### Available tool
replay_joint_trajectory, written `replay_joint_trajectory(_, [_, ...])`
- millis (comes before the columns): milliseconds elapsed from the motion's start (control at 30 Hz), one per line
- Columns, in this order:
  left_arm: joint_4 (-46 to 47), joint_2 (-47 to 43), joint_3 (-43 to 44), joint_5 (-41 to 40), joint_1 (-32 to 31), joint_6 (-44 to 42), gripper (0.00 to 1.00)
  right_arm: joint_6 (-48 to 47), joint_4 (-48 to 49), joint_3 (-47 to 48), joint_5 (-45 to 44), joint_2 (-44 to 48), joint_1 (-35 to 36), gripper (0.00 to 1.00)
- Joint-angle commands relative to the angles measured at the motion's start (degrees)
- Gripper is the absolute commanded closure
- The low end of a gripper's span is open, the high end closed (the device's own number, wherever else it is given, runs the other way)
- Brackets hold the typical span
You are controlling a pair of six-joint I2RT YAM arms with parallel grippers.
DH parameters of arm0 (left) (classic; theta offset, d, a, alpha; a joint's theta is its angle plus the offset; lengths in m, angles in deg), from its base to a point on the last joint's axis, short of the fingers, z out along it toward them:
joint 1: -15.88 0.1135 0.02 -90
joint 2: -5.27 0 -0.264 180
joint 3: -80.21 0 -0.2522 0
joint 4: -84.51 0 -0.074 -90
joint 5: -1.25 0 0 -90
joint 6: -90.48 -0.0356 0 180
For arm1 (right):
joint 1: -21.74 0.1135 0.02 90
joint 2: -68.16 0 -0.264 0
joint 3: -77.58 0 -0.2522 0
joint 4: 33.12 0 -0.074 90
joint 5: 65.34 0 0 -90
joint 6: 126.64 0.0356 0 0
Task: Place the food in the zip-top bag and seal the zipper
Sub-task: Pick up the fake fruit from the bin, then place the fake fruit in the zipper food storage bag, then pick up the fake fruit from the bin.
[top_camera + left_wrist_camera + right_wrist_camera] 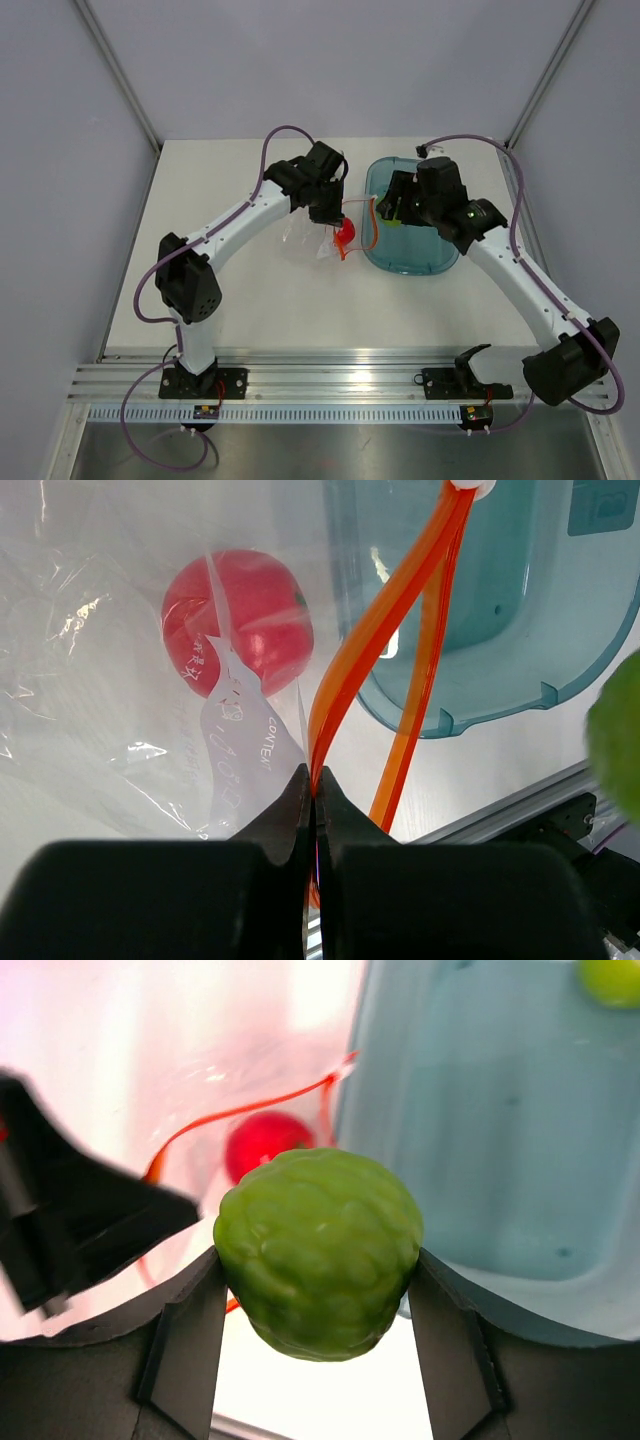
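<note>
**Over the tray's left rim: one green fruit in my right fingers, zipper pinched in my left**

Toward the far edge of the bench, right of its middle, lies the translucent teal tray, a shallow oval tub. Just beside its left rim sits the zip-top bag, clear and crinkled, with its mouth turned toward the tray.

My left gripper is closed tight on the zipper. One orange-red strip runs straight down into my pinched fingertips. The other strip hangs just to its right, apart from the first along most of its length and meeting it again at the far end, so the mouth gapes in a wide loop. I hold that edge lifted off the bench.

Inside the bag, seen through the plastic and partly behind a white printed label, rests the red fruit. It is the only thing I can see in there.

My right gripper clamps the green fruit, a bumpy lime-green ball, one finger on each side, and it fills the gap between them. I carry it in the air above the tray's left rim, close to the bag's mouth, touching neither. From my left wrist it shows only as a green blur at the right edge.

A second green fruit lies in the tray, on its floor, well apart from the one I hold.
</note>
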Motion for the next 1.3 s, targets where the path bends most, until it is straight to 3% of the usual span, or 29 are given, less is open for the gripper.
replay_joint_trajectory(0, [1.43,0.75,2.78,0.91,0.41,-0.86,1.0,4.4,1.59,-2.3,4.74,-0.11,3.41,0.55])
replay_joint_trajectory(133, [1.43,0.93,3.22,1.97,0.41,-0.34,1.0,6.42,6.59,-2.3,5.54,-6.77,5.09,0.55])
replay_joint_trajectory(167, [1.52,0.76,3.13,2.14,0.41,-0.16,1.0,6.51,7.57,-2.04,7.37,-7.84,5.44,0.5])
replay_joint_trajectory(300, [1.87,0.32,2.69,2.67,0.41,0.1,1.0,4.94,6.7,2.17,8.09,-12.68,6.23,0.14])
replay_joint_trajectory(367, [1.7,0.23,2.86,2.67,0.41,0.02,1.0,4.06,5.65,3.41,7.04,-12.78,6.23,0.03])
replay_joint_trajectory(467, [1.52,0.14,3.31,2.76,0.59,-0.07,1.0,2.39,3.72,4.72,2.74,-11.37,6.14,0.01])
replay_joint_trajectory(567, [1.52,0.14,3.48,2.93,0.76,-0.25,1.0,1.42,1.51,5.43,-2.62,-9.7,5.18,0.06])
replay_joint_trajectory(667, [1.34,-0.56,2.96,2.5,0.94,-0.34,1.0,1.77,2.12,3.59,-0.71,-7.77,-1.57,0.17])
replay_joint_trajectory(767, [1.87,-1.27,1.46,2.32,1.2,-0.07,1.0,0.37,2.49,2.88,-2.1,-8.63,-8.08,0.2])
replay_joint_trajectory(967, [2.04,-1.53,1.11,2.41,1.29,0.1,1.0,-4.38,-0.33,13.41,-10.45,-24.0,-12.05,0.04])
replay_joint_trajectory(1100, [1.52,-1.53,1.37,2.41,1.29,-0.25,1.0,-5.87,-2.17,21.15,-12.03,-35.33,-14.16,0.01])
replay_joint_trajectory(1267, [1.34,-1.62,1.55,2.32,1.29,-0.42,1.0,-7.72,-3.59,29.59,-15.73,-43.08,-15.56,0.01])
